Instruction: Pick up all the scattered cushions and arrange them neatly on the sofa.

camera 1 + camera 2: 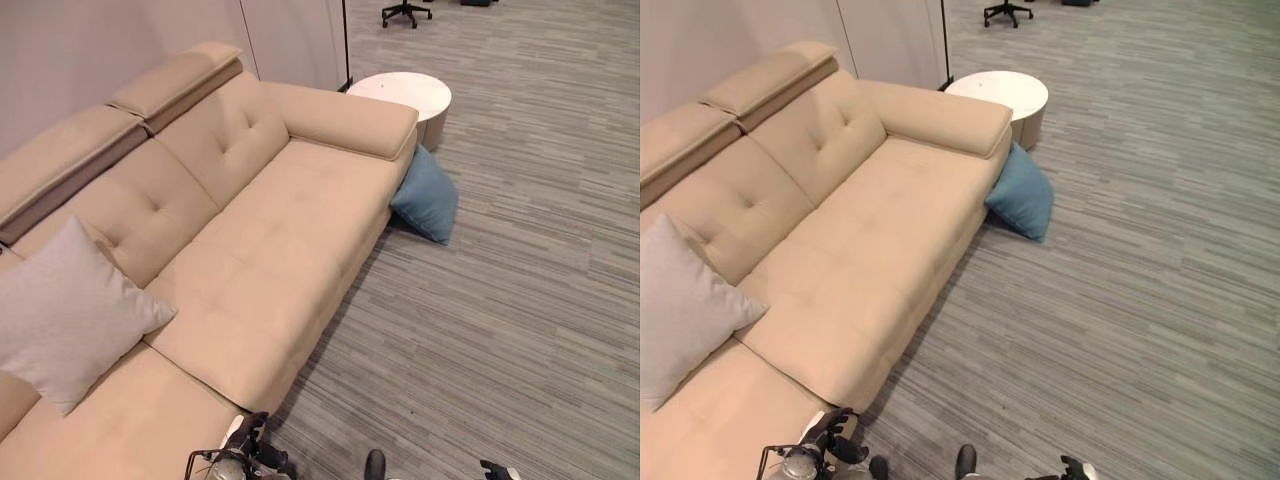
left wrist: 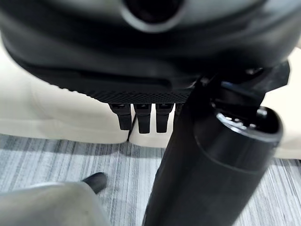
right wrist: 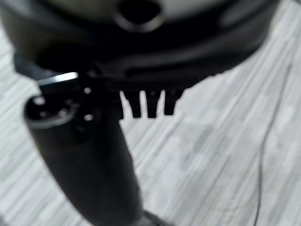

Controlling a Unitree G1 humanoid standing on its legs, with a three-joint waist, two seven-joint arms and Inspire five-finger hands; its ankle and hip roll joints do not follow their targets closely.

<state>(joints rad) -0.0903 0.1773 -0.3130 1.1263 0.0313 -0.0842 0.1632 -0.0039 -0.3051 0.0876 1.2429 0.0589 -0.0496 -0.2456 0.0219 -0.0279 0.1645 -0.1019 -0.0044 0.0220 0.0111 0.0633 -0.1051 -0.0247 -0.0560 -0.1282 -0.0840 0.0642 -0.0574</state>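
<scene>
Grey cushion (image 1: 70, 310) on sofa (image 1: 290, 240); blue cushion (image 1: 428, 195) on floor (image 1: 500, 300) against sofa end; left robot hand (image 2: 141, 115) and right robot hand (image 3: 150, 101) empty, fingers straight.

I'm looking down into what reads as an office lounge: a long beige sofa (image 1: 250, 230) on grey striped carpet tiles (image 1: 520, 300), a round white side table (image 1: 402, 93) at one o'clock, and a wheeled office chair base (image 1: 406, 12) beyond it.

Open carpet floor (image 1: 500, 300) is lying wide along the sofa (image 1: 270, 260) front. At the far armrest, a blue cushion (image 1: 428, 195) is leaning against it, crowded beside a round white table (image 1: 402, 95).
</scene>
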